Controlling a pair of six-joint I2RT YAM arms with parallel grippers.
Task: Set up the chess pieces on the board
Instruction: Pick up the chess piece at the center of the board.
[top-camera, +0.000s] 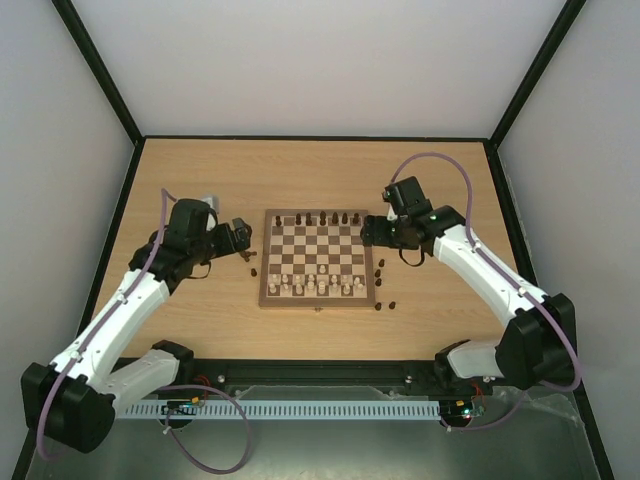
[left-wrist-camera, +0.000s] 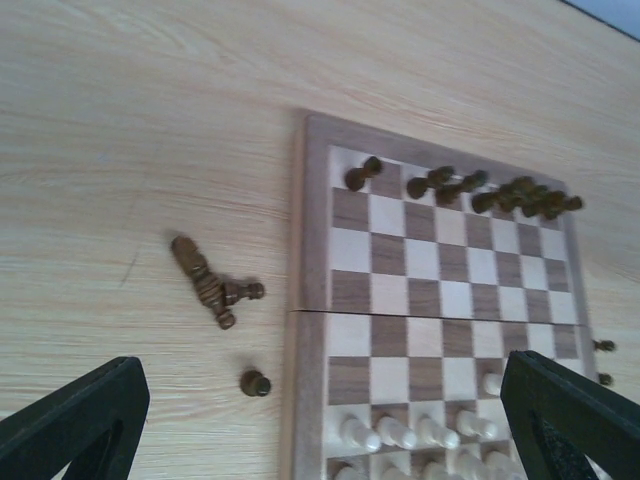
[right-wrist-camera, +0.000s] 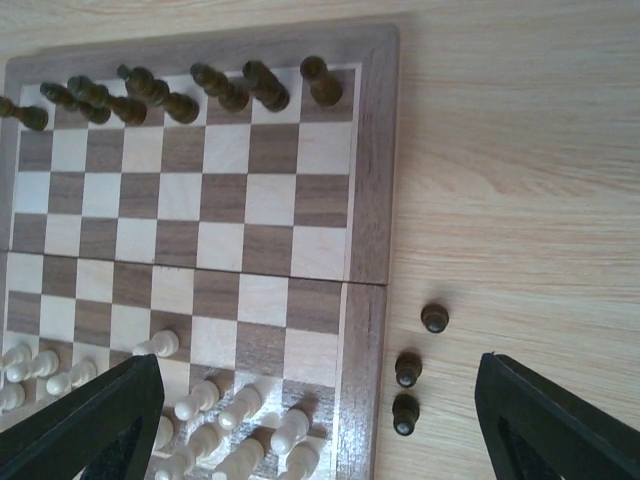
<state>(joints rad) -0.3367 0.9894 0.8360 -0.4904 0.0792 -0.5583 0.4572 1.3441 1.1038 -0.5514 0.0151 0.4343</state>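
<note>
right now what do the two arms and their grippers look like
The left arm and right arm match: white link shells, black joints and black bases. A mauve cable loops along each. The left gripper and right gripper are black, with matte black wedge-shaped fingers. A small green light shows near the right arm's wrist.

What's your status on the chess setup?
Left gripper, right gripper open, empty. Several chess pieces on the board, far row; more loose on the table left and right of it. Nothing blocking.
</note>
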